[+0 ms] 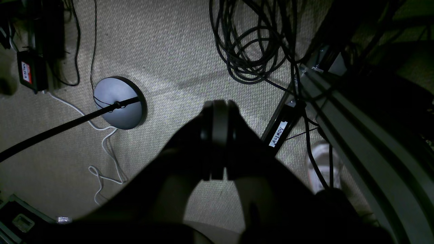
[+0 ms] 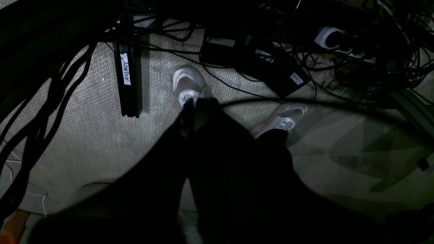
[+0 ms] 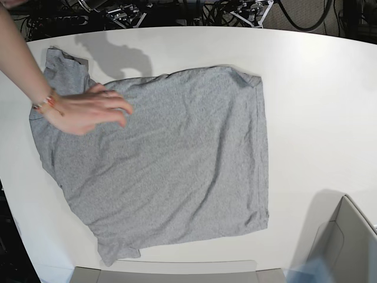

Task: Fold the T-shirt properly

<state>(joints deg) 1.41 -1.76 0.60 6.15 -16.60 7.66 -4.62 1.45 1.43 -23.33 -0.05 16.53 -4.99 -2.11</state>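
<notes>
The heather-grey T-shirt [image 3: 177,159] lies spread flat on the white table [image 3: 318,88] in the base view, plain side up with no lettering showing. One sleeve reaches the far left corner. A person's hand [image 3: 88,109] is in the air above its left part. Both arms show at the top edge of the base view. My left gripper [image 1: 218,108] is a dark silhouette with its fingers together, pointing down at carpeted floor. My right gripper [image 2: 195,105] is also dark with its fingers together, over the floor. Neither wrist view shows the shirt.
A grey box edge [image 3: 347,247] sits at the table's lower right. Below the arms are carpet, a round lamp base [image 1: 118,101], coiled black cables [image 1: 251,44], a labelled black bar [image 2: 127,78] and a person's white shoes [image 2: 188,84].
</notes>
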